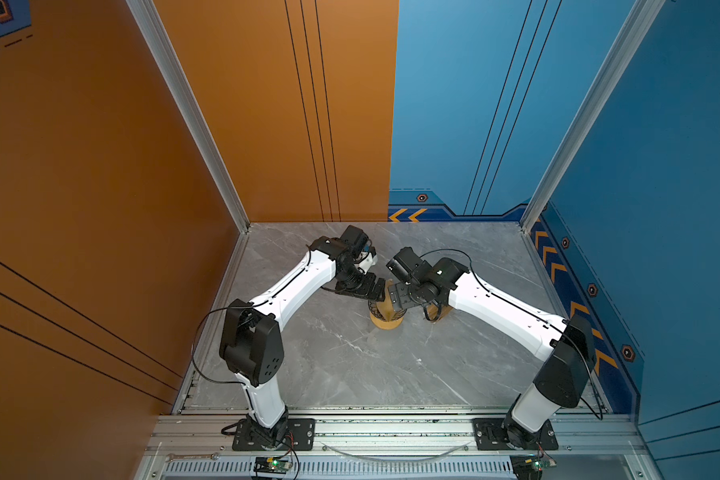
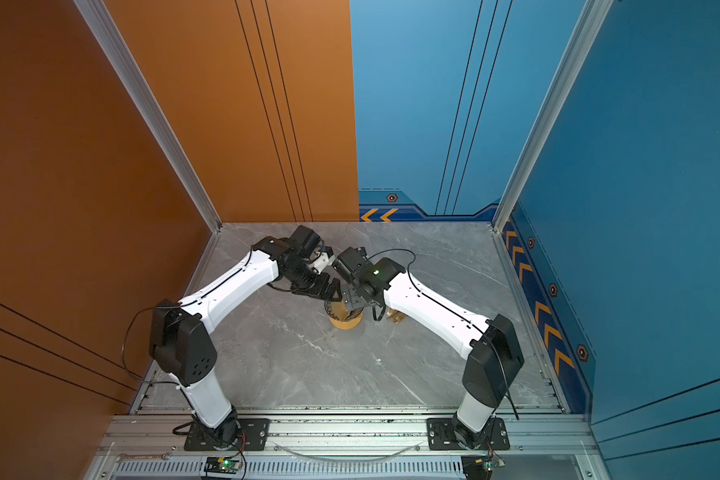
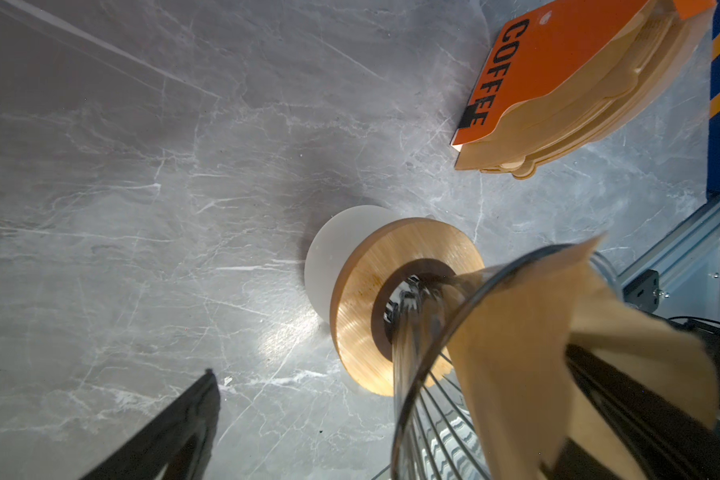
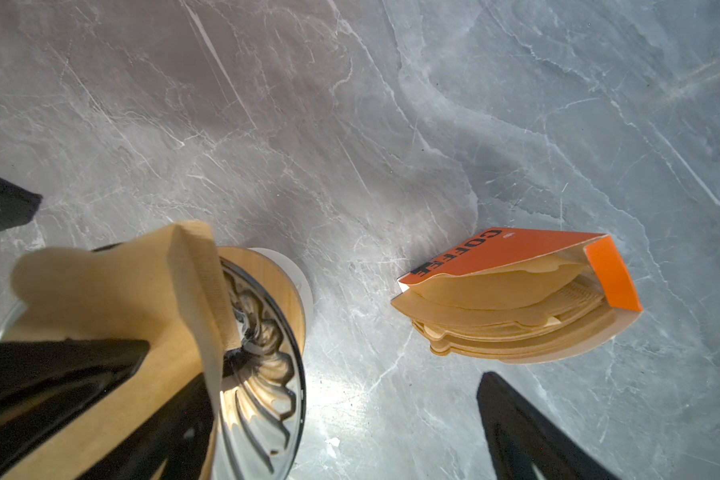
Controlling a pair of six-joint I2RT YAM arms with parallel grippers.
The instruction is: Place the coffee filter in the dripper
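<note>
Both top views are bright and evenly lit from above. The walls are lighter toward the far side, and the arms give only weak, soft shadows on the grey surface. The straight frame posts lean outward at the edges, as a wide lens does.

In the left wrist view a white glare spot lies on the surface, and the coffee filter and the dripper are very close and blurred. In the right wrist view the dripper ribs shine with strong reflections. The dark fingers are unsharp silhouettes there, and a broad soft shadow crosses the surface.
</note>
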